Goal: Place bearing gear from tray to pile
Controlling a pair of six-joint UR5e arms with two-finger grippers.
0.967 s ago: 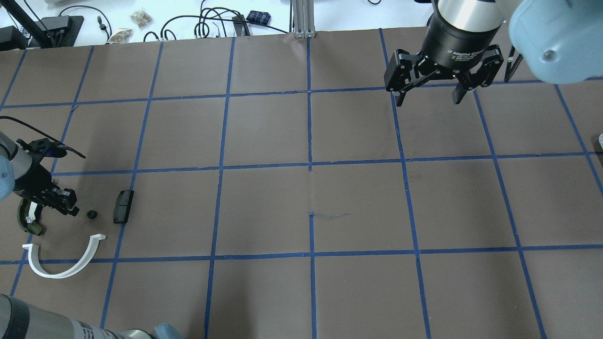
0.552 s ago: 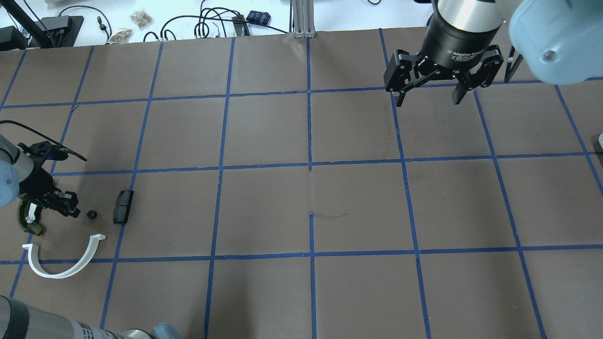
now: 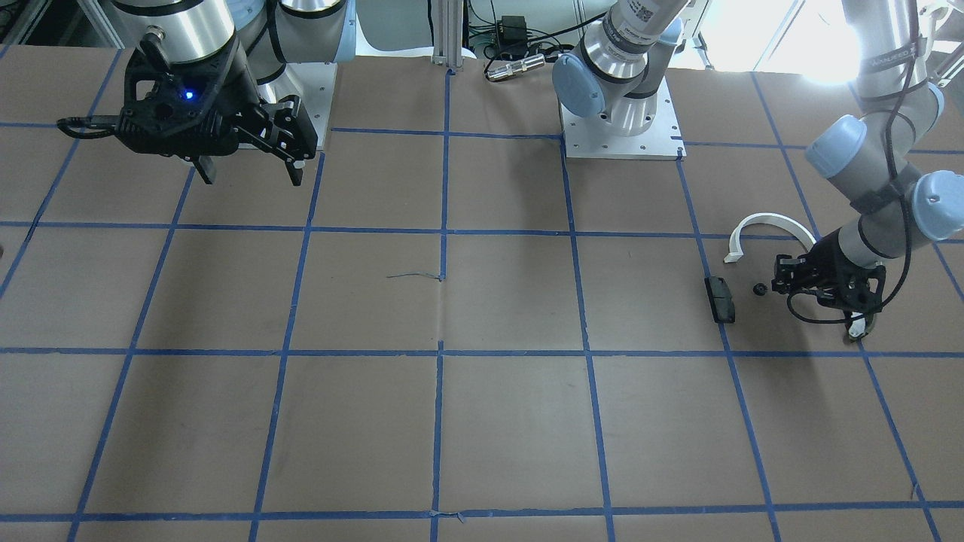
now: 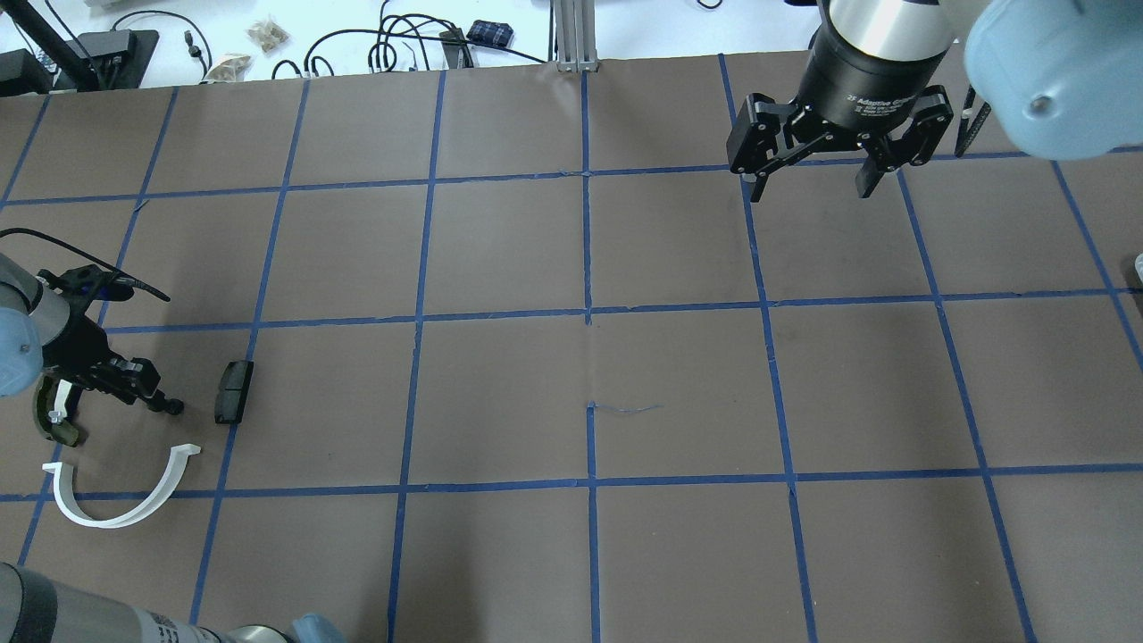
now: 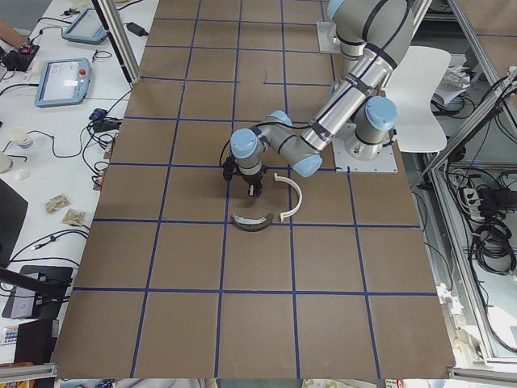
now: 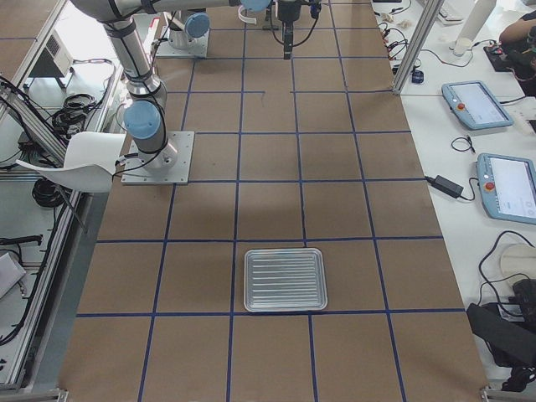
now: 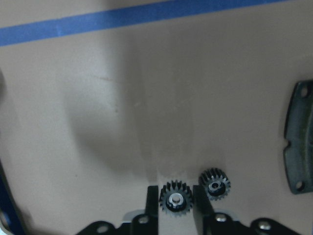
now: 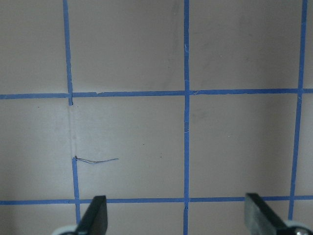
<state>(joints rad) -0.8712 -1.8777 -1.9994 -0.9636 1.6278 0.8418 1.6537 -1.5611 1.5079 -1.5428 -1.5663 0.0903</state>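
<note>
Stooping left arm (image 3: pixel 858 245), jaws on gear (image 7: pixel 176 201)

I'm looking into a robotics lab: table (image 4: pixel 500 250) papered brown and gridded in blue tape (image 4: pixel 587 241), arm bases bolted to a metal plate (image 3: pixel 621 141), teach pendants (image 6: pixel 471 103) on the white side bench (image 6: pixel 456 151), cables (image 4: pixel 357 45) trailing, aluminium framing (image 4: pixel 571 36) at the edge.
</note>
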